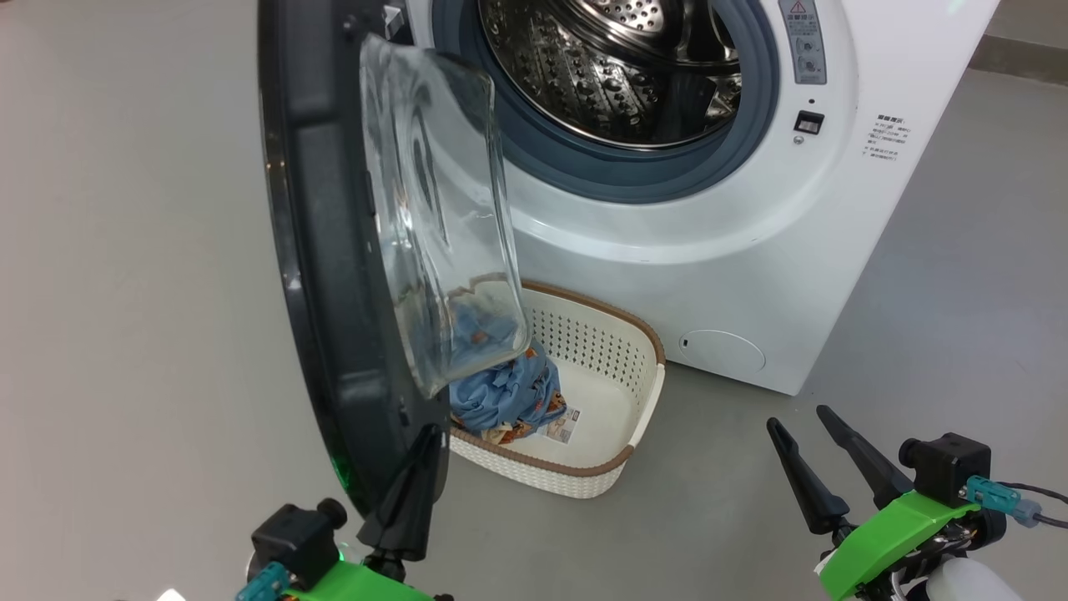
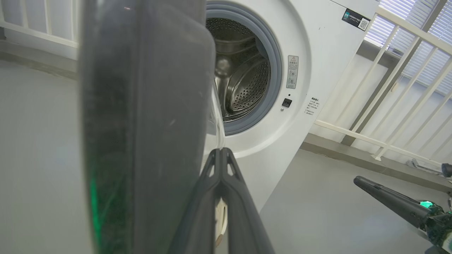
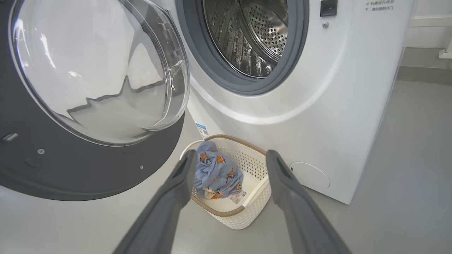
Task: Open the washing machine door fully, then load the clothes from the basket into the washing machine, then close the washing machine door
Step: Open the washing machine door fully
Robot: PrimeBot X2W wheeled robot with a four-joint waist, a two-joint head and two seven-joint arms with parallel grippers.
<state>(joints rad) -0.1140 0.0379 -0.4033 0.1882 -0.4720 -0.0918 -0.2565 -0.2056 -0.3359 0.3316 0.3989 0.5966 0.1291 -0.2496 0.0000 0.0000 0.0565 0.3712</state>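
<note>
The white washing machine (image 1: 751,250) stands at the upper right, its steel drum (image 1: 617,67) bare. The washing machine door (image 1: 325,250) hangs swung out towards me, black, its glass bowl (image 1: 434,209) facing the machine. Under it on the floor sits the cream basket (image 1: 584,480), and the light blue printed clothes (image 1: 501,392) lie in its left half. My left gripper (image 1: 427,438) is shut and empty, its tip at the door's lower rim on the inner side. Low at the right, my right gripper (image 1: 797,417) is open and empty. Its wrist view looks down at the basket (image 3: 247,215) and clothes (image 3: 215,173).
Grey floor (image 1: 125,334) spreads out left of the door and right of the machine. The round service flap (image 1: 722,351) sits low on the machine front. A white railing (image 2: 399,88) and a low kerb run behind the machine's right side.
</note>
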